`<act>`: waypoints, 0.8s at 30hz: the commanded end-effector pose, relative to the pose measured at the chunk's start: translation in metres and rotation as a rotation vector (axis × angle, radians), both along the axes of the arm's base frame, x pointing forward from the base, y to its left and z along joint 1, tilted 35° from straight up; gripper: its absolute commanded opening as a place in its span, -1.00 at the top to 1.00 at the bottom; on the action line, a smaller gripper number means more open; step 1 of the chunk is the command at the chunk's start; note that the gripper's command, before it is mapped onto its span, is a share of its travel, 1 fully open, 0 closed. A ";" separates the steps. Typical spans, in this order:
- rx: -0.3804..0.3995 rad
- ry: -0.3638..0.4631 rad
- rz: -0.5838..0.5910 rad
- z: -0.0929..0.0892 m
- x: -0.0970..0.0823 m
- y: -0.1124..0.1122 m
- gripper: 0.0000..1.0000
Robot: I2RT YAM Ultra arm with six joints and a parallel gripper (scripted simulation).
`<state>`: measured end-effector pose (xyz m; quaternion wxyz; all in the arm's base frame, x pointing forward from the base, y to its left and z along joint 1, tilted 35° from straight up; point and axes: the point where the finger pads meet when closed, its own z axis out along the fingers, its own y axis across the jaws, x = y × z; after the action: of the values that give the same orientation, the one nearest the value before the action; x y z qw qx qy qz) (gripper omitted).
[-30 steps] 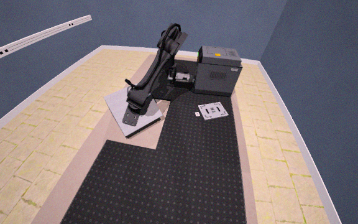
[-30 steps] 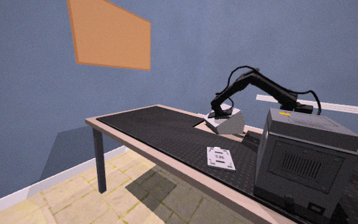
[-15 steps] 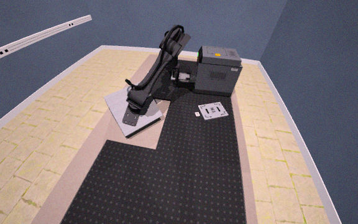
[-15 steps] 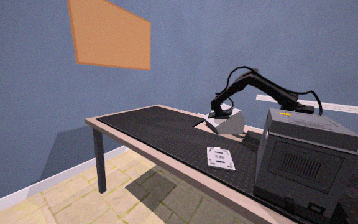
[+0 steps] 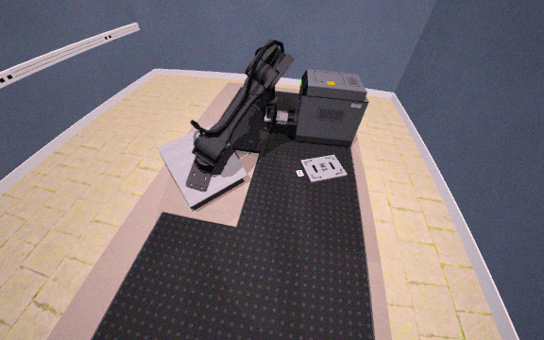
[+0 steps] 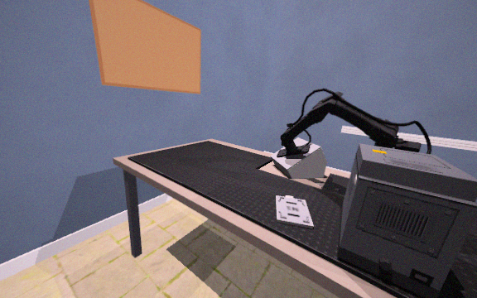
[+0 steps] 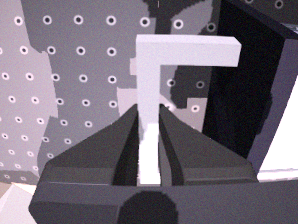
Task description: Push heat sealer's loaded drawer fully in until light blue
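The heat sealer [image 5: 331,127] [image 6: 352,215] stands upright on the mat; its light [image 5: 300,82] is green. Its drawer [image 5: 282,116] [image 7: 240,100] is partly out on the side facing the arm, with a short pale stretch showing between gripper and sealer. My gripper [image 5: 268,114] [image 7: 148,113] is shut on the drawer's pale L-shaped handle [image 7: 148,75], just in front of the dark drawer front. The gripper is hidden behind the sealer in the exterior view. Only a bright strip beyond the drawer front shows in the wrist view; the sheet and sealing frame cannot be made out.
A white plate with black marks [image 5: 316,176] [image 6: 292,219] lies on the dark dotted mat [image 5: 272,264] [image 6: 222,186] beside the sealer. A small white tag [image 5: 299,173] lies by it. The arm stands on a white pedestal [image 5: 178,161] [image 6: 315,165] at the table's edge.
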<state>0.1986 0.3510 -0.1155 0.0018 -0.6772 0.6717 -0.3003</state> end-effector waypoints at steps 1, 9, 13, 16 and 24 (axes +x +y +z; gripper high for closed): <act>0.022 -0.021 0.010 0.015 0.010 0.011 1.00; 0.021 -0.021 0.020 0.017 0.011 0.013 1.00; 0.022 -0.021 0.020 0.017 0.011 0.013 1.00; 0.022 -0.021 0.020 0.017 0.011 0.013 1.00; 0.022 -0.021 0.020 0.017 0.011 0.013 1.00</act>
<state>0.2058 0.3518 -0.1121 0.0021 -0.6779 0.6705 -0.3016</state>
